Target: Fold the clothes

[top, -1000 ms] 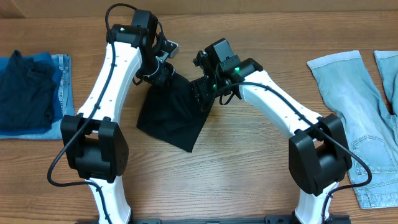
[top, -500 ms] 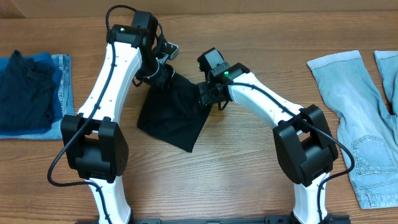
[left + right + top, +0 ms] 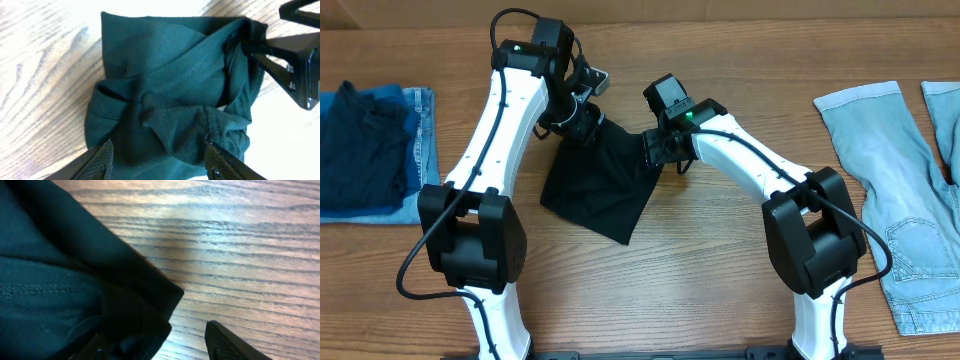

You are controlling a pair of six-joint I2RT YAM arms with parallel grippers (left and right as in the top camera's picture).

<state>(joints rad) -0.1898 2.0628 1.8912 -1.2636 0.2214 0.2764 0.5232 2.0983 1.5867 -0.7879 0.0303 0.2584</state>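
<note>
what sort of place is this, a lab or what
Probably a robot test bench or lab: a left arm and right arm mounted at a wooden table, a black garment between them, and jeans laid out at one side.

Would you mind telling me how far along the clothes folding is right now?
Done: the black garment already lies as a rumpled, roughly folded bundle. In hand: the left claw and right claw hover open at its top corners, gripping nothing. Left: tidying the rumpled top edge; the light-blue jeans lie unfolded.
</note>
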